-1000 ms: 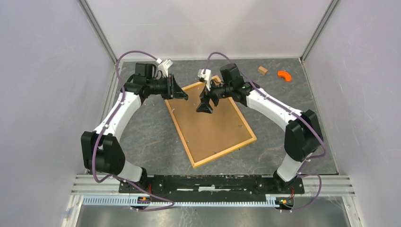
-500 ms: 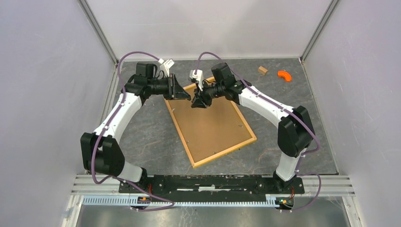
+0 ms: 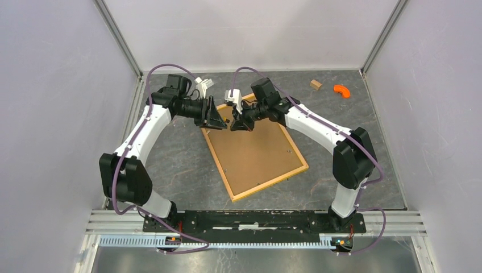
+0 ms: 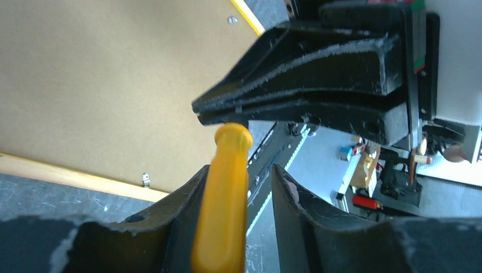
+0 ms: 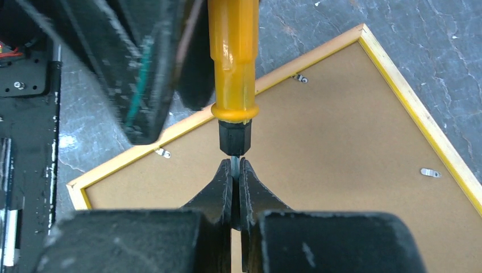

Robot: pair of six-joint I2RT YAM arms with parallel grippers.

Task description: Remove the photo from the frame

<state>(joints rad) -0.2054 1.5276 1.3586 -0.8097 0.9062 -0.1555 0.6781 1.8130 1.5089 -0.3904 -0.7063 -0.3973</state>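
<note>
A tan wooden block (image 3: 315, 85) and an orange curved piece (image 3: 341, 90) lie at two o'clock on the grey table (image 3: 176, 159), well apart from the yellow-bordered wooden picture frame (image 3: 256, 151), which lies brown board up at centre; the photo is out of sight. Over its eleven o'clock corner the arms meet: the right gripper (image 5: 236, 166) pinches the metal shaft of a yellow-handled screwdriver (image 5: 233, 57), and the left gripper (image 4: 239, 170) stands spread around its handle.

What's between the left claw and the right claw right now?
A yellow-handled tool bridges them: handle inside the left claw, metal tip pinched in the right claw. Both wrist views show it.
</note>
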